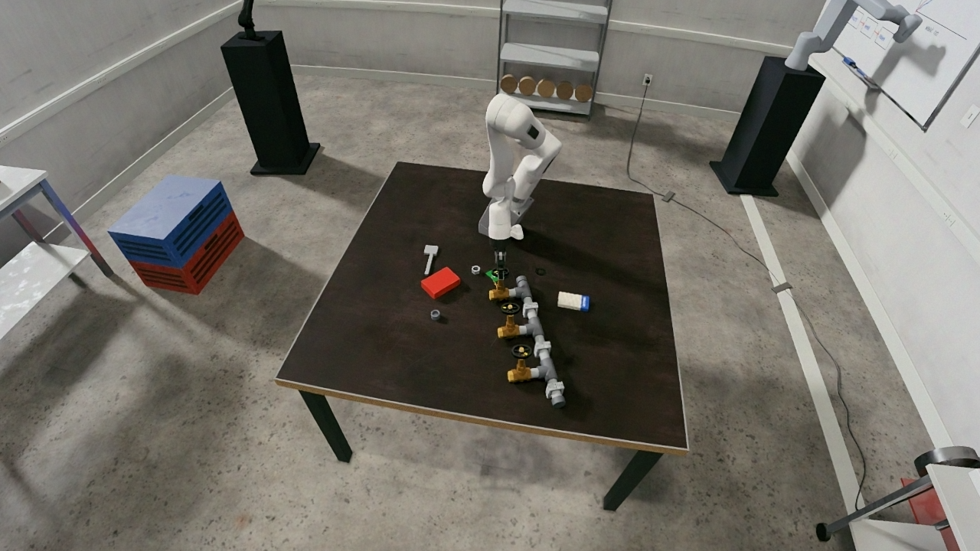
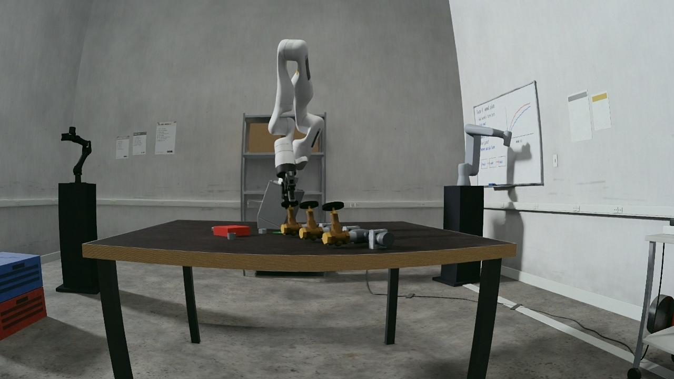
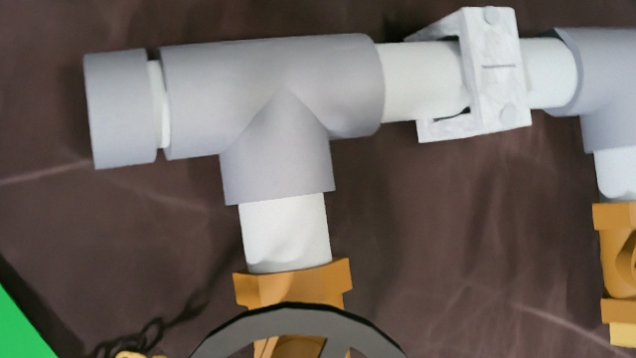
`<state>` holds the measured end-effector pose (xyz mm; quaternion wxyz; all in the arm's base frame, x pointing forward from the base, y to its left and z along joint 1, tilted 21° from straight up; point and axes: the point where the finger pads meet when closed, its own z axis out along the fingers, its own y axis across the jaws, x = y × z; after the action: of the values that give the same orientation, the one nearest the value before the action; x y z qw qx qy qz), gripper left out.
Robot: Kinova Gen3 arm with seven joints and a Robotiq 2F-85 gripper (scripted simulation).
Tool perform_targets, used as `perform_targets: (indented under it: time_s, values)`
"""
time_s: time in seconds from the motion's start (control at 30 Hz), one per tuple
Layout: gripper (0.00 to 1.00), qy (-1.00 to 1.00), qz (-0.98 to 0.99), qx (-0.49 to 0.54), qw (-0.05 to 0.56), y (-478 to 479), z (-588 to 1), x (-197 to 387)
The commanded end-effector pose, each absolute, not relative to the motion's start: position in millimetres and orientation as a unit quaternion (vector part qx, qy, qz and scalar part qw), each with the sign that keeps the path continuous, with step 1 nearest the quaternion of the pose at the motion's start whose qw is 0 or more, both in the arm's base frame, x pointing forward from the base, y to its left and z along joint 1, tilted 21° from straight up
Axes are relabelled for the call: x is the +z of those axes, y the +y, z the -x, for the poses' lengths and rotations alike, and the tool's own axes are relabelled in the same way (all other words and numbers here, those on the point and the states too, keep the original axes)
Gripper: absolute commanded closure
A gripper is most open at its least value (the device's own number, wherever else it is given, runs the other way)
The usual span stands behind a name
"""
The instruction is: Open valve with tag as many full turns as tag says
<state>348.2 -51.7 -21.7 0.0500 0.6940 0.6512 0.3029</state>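
Observation:
A grey pipe manifold [image 1: 537, 328] [image 2: 372, 237] [image 3: 268, 99] lies on the dark table [image 1: 383, 342] and carries three brass valves with black handwheels. The far valve [image 1: 498, 293] [image 3: 293, 285] has a green tag [image 1: 491, 275] [image 3: 15, 328] chained to it; its chain [image 3: 144, 333] and the handwheel rim [image 3: 298, 318] show at the bottom of the wrist view. The middle handwheel [image 1: 509, 308] [image 2: 308, 204] and the near handwheel [image 1: 521, 350] [image 2: 332, 206] stand free. My gripper [image 1: 501, 268] [image 2: 288, 201] points straight down at the far valve's handwheel, fingers open at wheel height. The fingers do not show in the wrist view.
A red block [image 1: 439, 282] [image 2: 230, 230] lies left of the valves and a white and blue box [image 1: 573, 301] right of the pipe. A small grey mallet [image 1: 429, 257], two grey rings [image 1: 435, 314] [image 1: 475, 269] and a black ring [image 1: 540, 274] lie nearby.

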Motion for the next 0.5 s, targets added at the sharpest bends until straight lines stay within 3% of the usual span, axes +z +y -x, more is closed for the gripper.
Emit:
perform_targets:
  time_s: [0.0, 0.47]
  values:
    - [0.0, 0.638, -0.706, 0.304, 0.044, -52.1, -348.4, -21.3]
    - [0.0, 0.614, -0.728, 0.305, 0.034, -52.1, -348.4, -21.3]
